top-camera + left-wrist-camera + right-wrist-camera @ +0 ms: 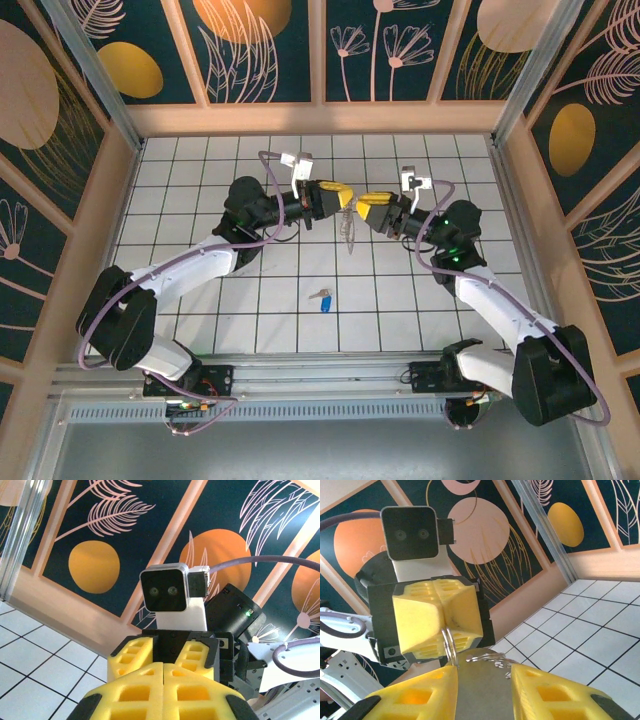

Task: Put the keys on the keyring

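One white-tiled counter (200,310). One pale, jagged keyring (350,233), hanging over the counter's middle. Just above the keyring, left gripper (338,197) and right gripper (366,204), yellow jaws tip to tip. One blue-headed key (324,299), flat on the tiles, nearer the arm bases than the keyring, well apart from it.

The white tabletop (200,170), ruled into square tiles by dark lines and framed by pale wooden walls, carries one small blue-headed key (324,299) lying flat on a tile in its near half.
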Robot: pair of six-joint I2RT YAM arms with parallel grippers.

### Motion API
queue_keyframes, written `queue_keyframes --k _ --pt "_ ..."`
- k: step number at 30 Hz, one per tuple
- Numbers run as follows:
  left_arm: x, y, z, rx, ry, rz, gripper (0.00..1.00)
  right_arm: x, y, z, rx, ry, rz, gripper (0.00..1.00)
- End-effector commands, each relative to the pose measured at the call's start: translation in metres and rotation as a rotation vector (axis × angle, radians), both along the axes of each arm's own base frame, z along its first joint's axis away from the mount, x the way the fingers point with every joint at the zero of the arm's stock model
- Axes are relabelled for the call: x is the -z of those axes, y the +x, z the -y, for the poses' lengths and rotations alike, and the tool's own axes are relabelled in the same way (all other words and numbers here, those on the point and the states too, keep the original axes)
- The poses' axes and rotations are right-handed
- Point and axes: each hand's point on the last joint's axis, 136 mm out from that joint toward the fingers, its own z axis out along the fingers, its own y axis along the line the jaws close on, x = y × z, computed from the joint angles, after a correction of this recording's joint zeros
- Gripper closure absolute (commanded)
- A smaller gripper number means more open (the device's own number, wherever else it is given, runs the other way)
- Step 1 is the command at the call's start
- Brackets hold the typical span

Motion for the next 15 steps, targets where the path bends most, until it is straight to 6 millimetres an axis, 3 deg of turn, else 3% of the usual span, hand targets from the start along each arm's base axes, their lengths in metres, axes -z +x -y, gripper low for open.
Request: queue_keyframes --k 1,15 --pt "-0.012 -0.005 0.003 0.032 -0.017 0.048 1.00 -0.020 -0.005 -0.002 -0.028 0.015 0.073 0.67" --pt "-0.007 -0.005 0.004 0.035 -0.008 0.043 1.00 -0.026 -0.017 0.000 -0.038 -0.015 0.114 0.68"
